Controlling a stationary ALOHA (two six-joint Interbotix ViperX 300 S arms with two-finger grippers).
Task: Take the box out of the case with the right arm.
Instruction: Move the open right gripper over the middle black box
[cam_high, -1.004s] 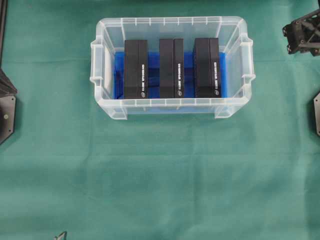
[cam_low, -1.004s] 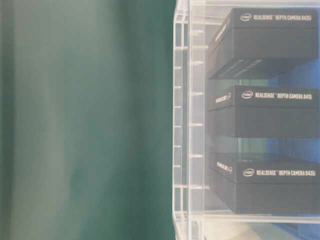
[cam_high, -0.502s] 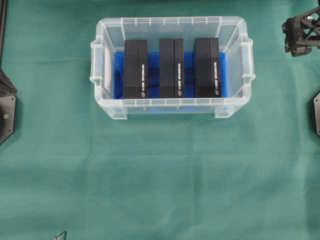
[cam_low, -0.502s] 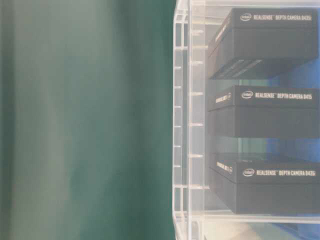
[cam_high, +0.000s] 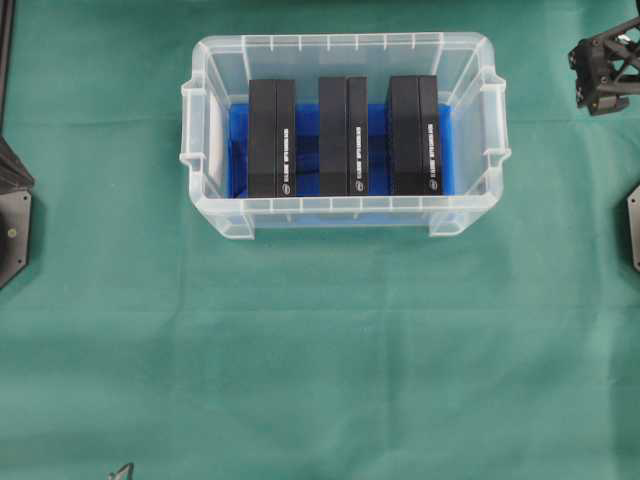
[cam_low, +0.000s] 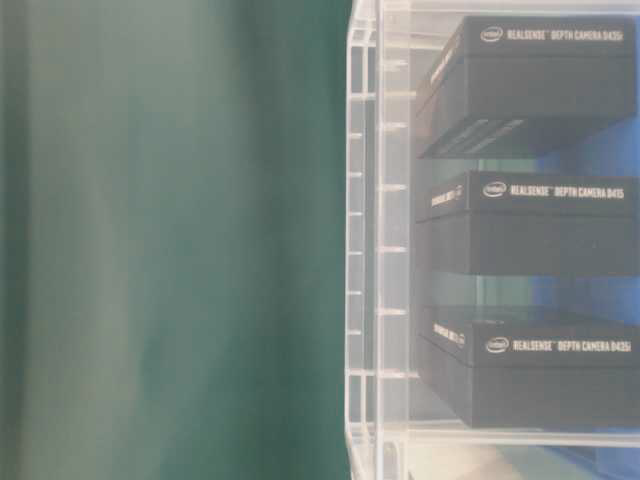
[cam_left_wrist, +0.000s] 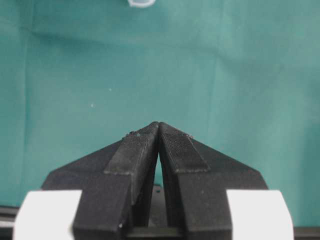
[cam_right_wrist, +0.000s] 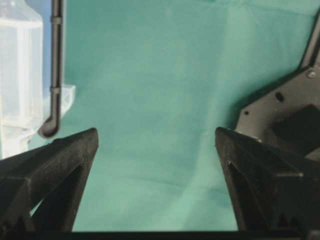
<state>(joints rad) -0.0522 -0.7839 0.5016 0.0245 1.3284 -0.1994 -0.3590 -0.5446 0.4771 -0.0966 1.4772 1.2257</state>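
The large clear plastic rectangular case (cam_high: 345, 135) with a blue floor sat on the green cloth-covered table (cam_high: 320, 350), holding three matte black rectangular boxes (cam_high: 348, 136) side by side on edge (white lettering along each top). The black lattice-frame right gripper (cam_right_wrist: 155, 145) hung with jaws spread wide, empty, well right of the case. The black left gripper (cam_left_wrist: 158, 125) had its tips pressed together, holding nothing.

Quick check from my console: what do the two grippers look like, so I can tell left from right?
The left gripper has solid matte black wedge fingers with ridged pads and white clips at their bases. The right gripper is all black, its fingers open lattice frames; overhead its lattice end shows at the top right edge.
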